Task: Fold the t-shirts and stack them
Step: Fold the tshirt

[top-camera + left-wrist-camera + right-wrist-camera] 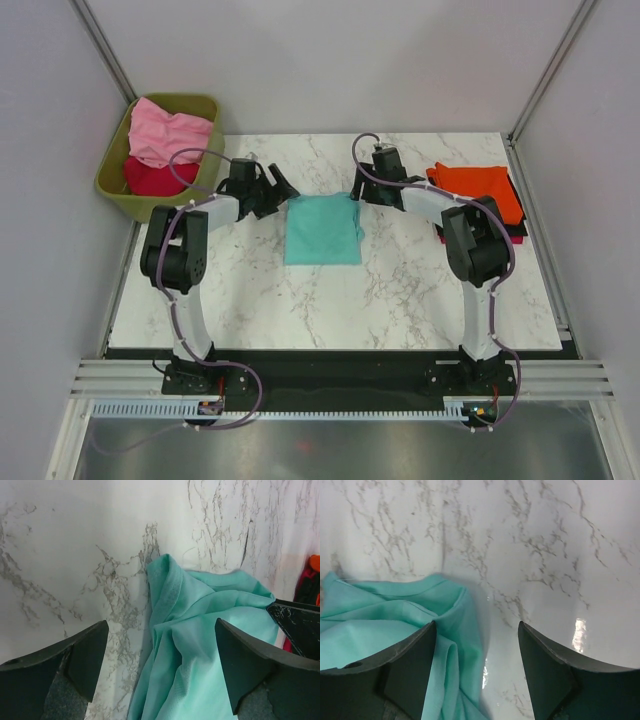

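- left gripper [280,190]: jaws spread wide, released, sitting at the far-left corner of the teal t-shirt [322,232]. Bunched cloth lies below and between them
- right gripper [357,190]: jaws wide apart too, at the far-right corner. The shirt edge is under its left jaw and bare table [420,290] under the other
- orange t-shirt [478,185]: well off to the right of the right jaws
- pink t-shirt [170,130] and red t-shirt [150,178]: in the green bin [112,180], left of the left jaws

White arms [186,322] — black joints [176,256], purple cables [258,390]
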Tool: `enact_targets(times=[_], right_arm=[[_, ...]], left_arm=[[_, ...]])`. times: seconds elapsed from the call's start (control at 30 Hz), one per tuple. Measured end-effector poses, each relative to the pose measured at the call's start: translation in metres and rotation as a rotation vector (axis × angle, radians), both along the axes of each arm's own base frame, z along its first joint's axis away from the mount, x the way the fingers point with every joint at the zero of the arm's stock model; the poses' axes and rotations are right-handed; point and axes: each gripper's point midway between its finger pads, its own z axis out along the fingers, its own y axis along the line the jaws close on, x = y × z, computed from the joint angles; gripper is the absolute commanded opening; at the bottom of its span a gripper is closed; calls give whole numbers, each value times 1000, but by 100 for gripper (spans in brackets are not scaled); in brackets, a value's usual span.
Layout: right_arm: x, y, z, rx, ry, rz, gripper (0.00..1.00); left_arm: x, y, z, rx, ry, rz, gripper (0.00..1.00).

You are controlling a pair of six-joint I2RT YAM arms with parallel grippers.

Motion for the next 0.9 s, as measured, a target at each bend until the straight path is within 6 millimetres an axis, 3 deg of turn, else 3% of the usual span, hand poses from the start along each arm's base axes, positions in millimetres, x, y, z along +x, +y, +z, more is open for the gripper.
enact_targets(times=[0.07, 0.17, 0.27, 0.37, 0.4, 0.47, 0.5, 0.63, 0.7, 0.8, 0.9], right_arm=[[-4, -8, -9, -8, 22, -14, 77], [-11, -9, -6, -5, 22, -15, 78], [-21, -10, 6, 7, 1, -10, 79], [-35, -11, 27, 31, -34, -4, 72], [-38, -12, 35, 39, -47, -4, 65], [-44, -9, 54, 64, -83, 5, 52], [-46, -8, 64, 77, -103, 10, 41], [-55, 21, 86, 143, -142, 90, 19], [-63, 42, 83, 174, -123, 151, 10], [-70, 69, 66, 204, -71, 223, 5], [-73, 75, 39, 215, -1, 241, 0]], left_arm=[[-1, 2, 2, 13, -9, 6, 93], [-12, 7, 5, 34, -15, 21, 93], [-25, 11, 16, 46, -35, 33, 90], [-36, 12, 34, 47, -81, 40, 83], [-40, 13, 42, 45, -97, 41, 81], [-46, 11, 55, 39, -131, 37, 67], [-49, 10, 61, 36, -148, 31, 62], [-58, -4, 78, 24, -195, -7, 37], [-61, -17, 79, 8, -202, -45, 33], [-61, -36, 68, -22, -174, -113, 24], [-54, -44, 46, -33, -124, -144, 21]])
